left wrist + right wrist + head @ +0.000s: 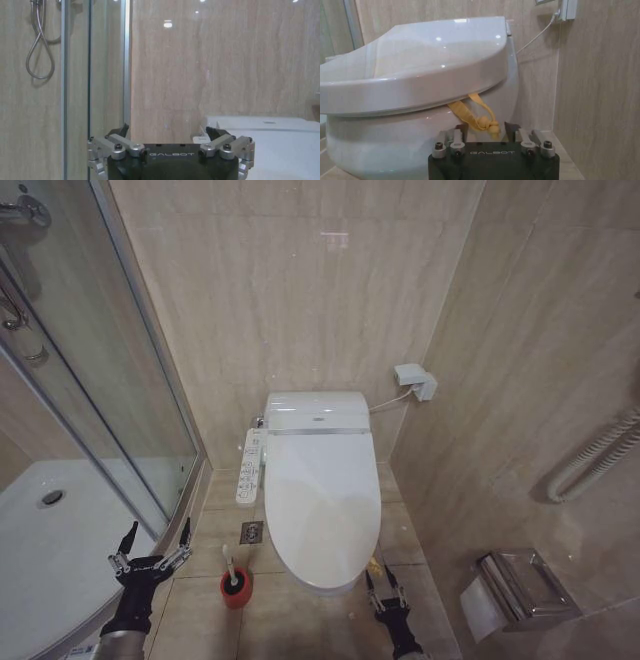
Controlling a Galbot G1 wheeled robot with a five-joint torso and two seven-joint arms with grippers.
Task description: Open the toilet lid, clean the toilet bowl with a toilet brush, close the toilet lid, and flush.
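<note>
toilet bowl interior hidden under closed toilet lid

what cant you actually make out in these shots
- Toilet bowl inside: hidden in the head view by the closed toilet lid, so staining can't be judged.
- Toilet brush bristle head: sunk in its red holder, head view.
- Yellow strap: its upper end runs under the lid, right wrist view; attachment unseen.
- Control panel buttons: too small to read, head view.
- Left gripper and right gripper: arms cut off by the bottom edge.

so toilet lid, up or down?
Down. The toilet lid lies flat, covering the bowl; a yellow strap hangs from under its right side edge.
</note>
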